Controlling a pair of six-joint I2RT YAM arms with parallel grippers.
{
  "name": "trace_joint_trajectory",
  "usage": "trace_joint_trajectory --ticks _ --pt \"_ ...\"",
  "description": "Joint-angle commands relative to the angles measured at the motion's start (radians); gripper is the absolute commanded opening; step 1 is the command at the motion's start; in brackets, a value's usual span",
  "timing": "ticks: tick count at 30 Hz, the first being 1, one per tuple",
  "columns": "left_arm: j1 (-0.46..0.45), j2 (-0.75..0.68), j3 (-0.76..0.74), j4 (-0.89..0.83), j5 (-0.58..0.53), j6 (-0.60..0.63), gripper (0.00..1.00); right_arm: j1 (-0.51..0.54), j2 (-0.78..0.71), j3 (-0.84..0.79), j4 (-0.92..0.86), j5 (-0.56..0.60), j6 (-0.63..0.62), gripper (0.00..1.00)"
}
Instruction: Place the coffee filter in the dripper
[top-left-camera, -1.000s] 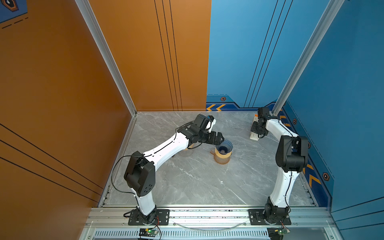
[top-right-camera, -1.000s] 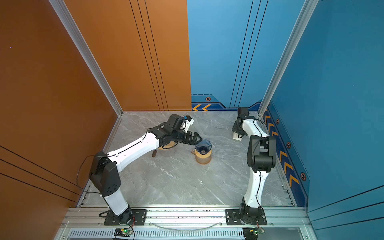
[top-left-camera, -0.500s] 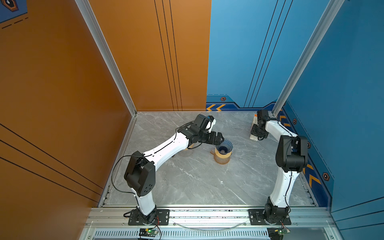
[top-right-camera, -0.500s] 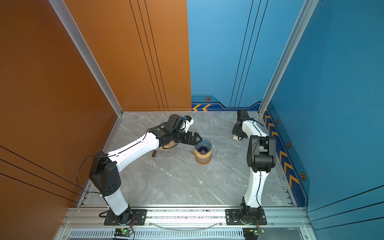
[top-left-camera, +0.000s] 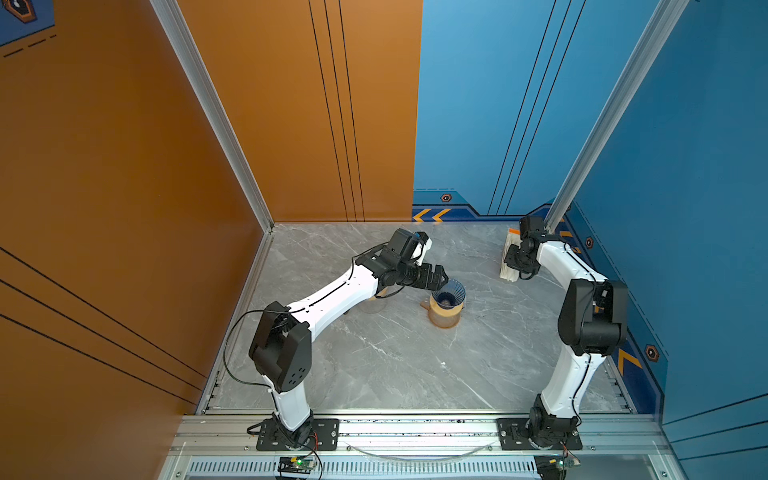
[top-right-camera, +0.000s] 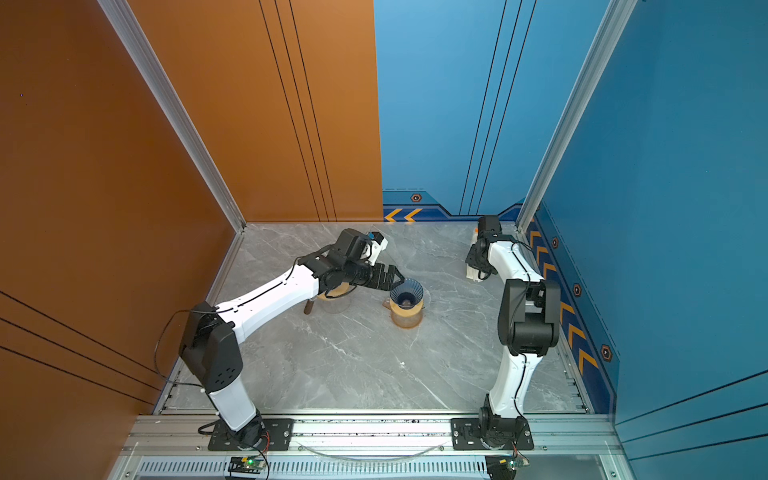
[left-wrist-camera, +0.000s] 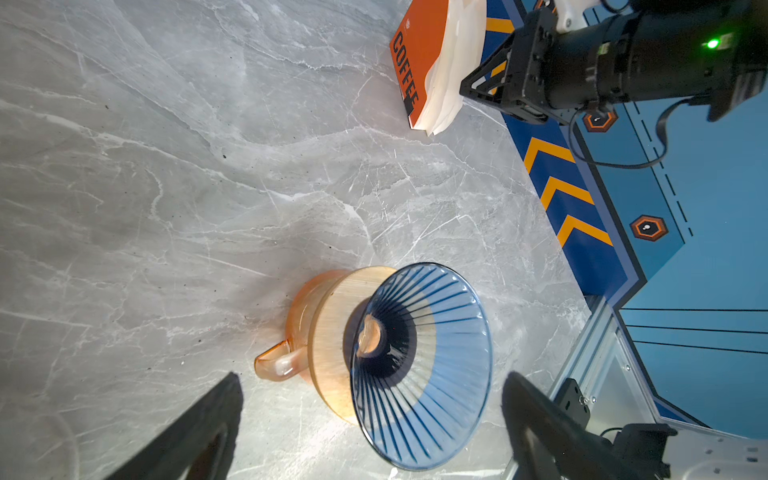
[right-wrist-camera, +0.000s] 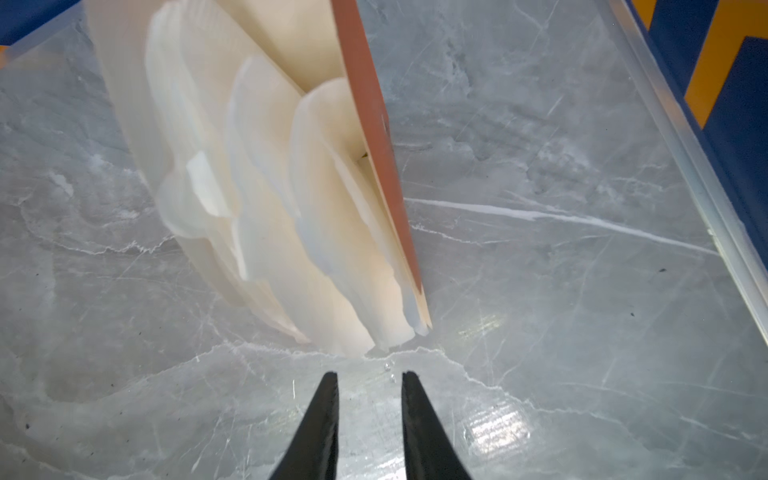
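Observation:
A blue ribbed glass dripper (top-left-camera: 449, 292) (top-right-camera: 406, 291) (left-wrist-camera: 419, 365) sits on an amber carafe (top-left-camera: 444, 318) (left-wrist-camera: 328, 332) mid-table. My left gripper (top-left-camera: 442, 277) (top-right-camera: 398, 279) (left-wrist-camera: 372, 376) is open wide beside the dripper's rim, and its fingers touch nothing. The white coffee filters (top-left-camera: 508, 262) (top-right-camera: 472, 272) (left-wrist-camera: 451, 66) (right-wrist-camera: 270, 187) stand fanned in an orange-backed pack at the far right. My right gripper (top-left-camera: 515, 259) (right-wrist-camera: 368, 376) hangs just short of the stack's lower edge, jaws a narrow gap apart with nothing between them.
The pack's orange "COFFEE" card (left-wrist-camera: 415, 54) faces the table's middle. A clear glass (top-left-camera: 372, 305) (top-right-camera: 334, 301) stands under my left forearm, with a brown piece (top-right-camera: 308, 307) beside it. The blue side wall (top-left-camera: 582, 266) runs close behind the filters.
My right gripper's jaws have parted from shut to a narrow gap, next to the filter stack. The left arm and the dripper have not moved.

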Motion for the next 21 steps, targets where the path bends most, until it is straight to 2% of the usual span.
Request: trace_joint_trajectory --ticks 1,8,21 --pt "-0.012 0.013 0.034 -0.014 0.026 -0.002 0.98 0.006 -0.065 -0.033 -0.028 -0.01 -0.028 0.26" --pt "-0.016 0.01 0.036 -0.015 0.025 0.0 0.98 -0.018 -0.11 -0.095 0.017 0.013 -0.081 0.24" --pt "-0.02 0.008 0.037 -0.015 0.017 -0.004 0.98 -0.065 -0.018 -0.082 0.065 -0.028 -0.119 0.21"
